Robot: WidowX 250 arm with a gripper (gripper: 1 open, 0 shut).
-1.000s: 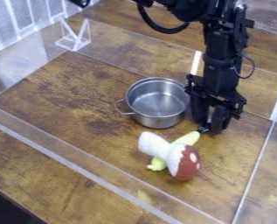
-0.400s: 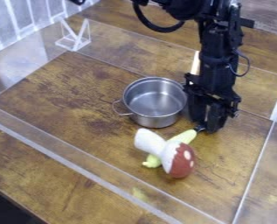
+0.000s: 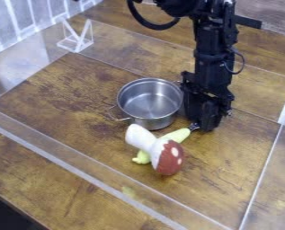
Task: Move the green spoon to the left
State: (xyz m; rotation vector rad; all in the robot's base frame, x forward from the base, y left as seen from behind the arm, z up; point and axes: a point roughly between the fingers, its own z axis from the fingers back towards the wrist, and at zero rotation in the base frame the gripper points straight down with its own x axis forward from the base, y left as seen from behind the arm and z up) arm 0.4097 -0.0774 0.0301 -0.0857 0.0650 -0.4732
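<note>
The jaws (image 3: 195,126) are dark and run together with the arm, too small and murky to tell apart, so their grip cannot be told. Just beside them, the far end of the green spoon (image 3: 164,144) is hidden, and nearer the viewer its middle is partly covered by the toy mushroom (image 3: 155,149). Above the jaws, the arm (image 3: 214,54) is cut off by the top edge.

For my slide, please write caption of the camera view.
Gripper at green spoon, beside steel pot.
</note>
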